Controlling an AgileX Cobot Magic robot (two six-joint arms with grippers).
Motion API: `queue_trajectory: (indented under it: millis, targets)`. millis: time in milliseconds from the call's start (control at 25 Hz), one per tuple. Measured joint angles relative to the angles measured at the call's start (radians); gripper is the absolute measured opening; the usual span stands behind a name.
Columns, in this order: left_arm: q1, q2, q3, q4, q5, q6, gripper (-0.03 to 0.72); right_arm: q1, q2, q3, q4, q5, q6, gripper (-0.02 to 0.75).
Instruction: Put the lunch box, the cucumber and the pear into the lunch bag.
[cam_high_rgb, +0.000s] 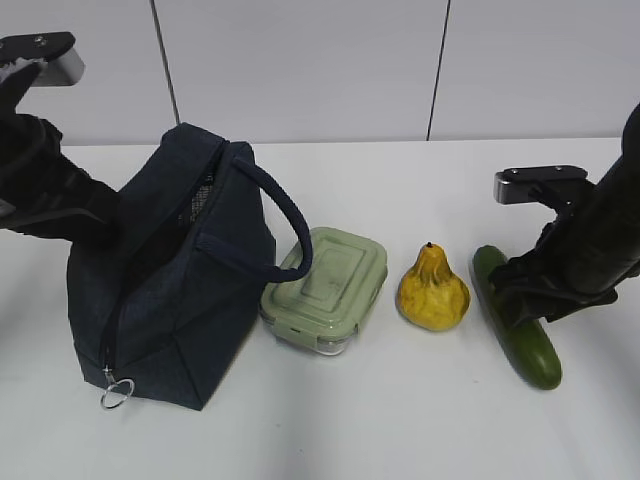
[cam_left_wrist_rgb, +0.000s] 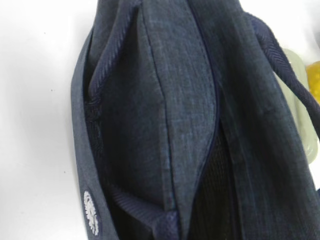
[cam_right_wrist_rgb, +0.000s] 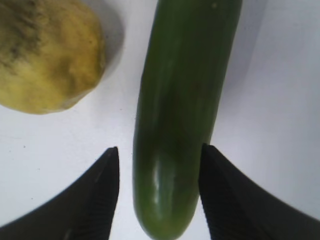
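My right gripper (cam_right_wrist_rgb: 160, 165) hangs over the cucumber (cam_right_wrist_rgb: 182, 110), jaws apart, one finger either side near its rounded end, not yet pinching. It lies on the desk (cam_high_rgb: 400, 420) just beside the pear (cam_high_rgb: 432, 290). I judge it stiff, smooth and slippery, so a grip nearer its middle would balance better. The lunch box (cam_high_rgb: 328, 288) sits beside the lunch bag (cam_high_rgb: 165, 290). My left jaws are out of sight, close against the bag.
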Motion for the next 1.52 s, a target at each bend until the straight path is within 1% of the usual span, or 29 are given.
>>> queue_trajectory:
  millis: [280,720,800,960,1040,1080,1120,1160,1240,1360,1520]
  targets:
    - [0.000,0.000,0.000,0.001,-0.003,0.000,-0.005,0.000,0.063,-0.005,-0.008,-0.002,0.008,0.405]
    - [0.000,0.000,0.000,0.001,-0.004,0.000,-0.006,0.000,0.085,-0.022,-0.012,-0.004,0.008,0.410]
    - [0.000,0.000,0.000,0.001,-0.004,0.000,-0.006,0.000,0.087,-0.022,-0.015,-0.004,0.008,0.424]
    - [0.000,0.000,0.000,0.001,-0.004,0.000,-0.006,0.000,0.112,-0.013,-0.028,-0.001,0.008,0.494]
    - [0.000,0.000,0.000,0.001,-0.004,0.000,-0.006,0.000,0.114,-0.013,-0.030,-0.001,0.008,0.506]
    - [0.000,0.000,0.000,0.001,-0.004,0.000,-0.006,0.000,0.114,-0.013,-0.030,-0.001,0.008,0.499]
    - [0.000,0.000,0.000,0.001,-0.004,0.000,-0.006,0.000,0.114,-0.013,-0.032,-0.001,0.008,0.470]
    - [0.000,0.000,0.000,0.001,-0.004,0.000,-0.006,0.000,0.114,-0.013,-0.033,-0.001,0.008,0.424]
    - [0.000,0.000,0.000,0.002,-0.004,0.000,-0.006,0.000,0.114,-0.013,-0.041,-0.001,0.008,0.380]
    - [0.000,0.000,0.000,0.004,-0.004,0.000,-0.006,0.000,0.095,-0.012,-0.061,-0.001,0.012,0.365]
    - [0.000,0.000,0.000,0.004,-0.004,0.000,-0.006,0.000,-0.018,-0.020,-0.079,0.012,0.036,0.365]
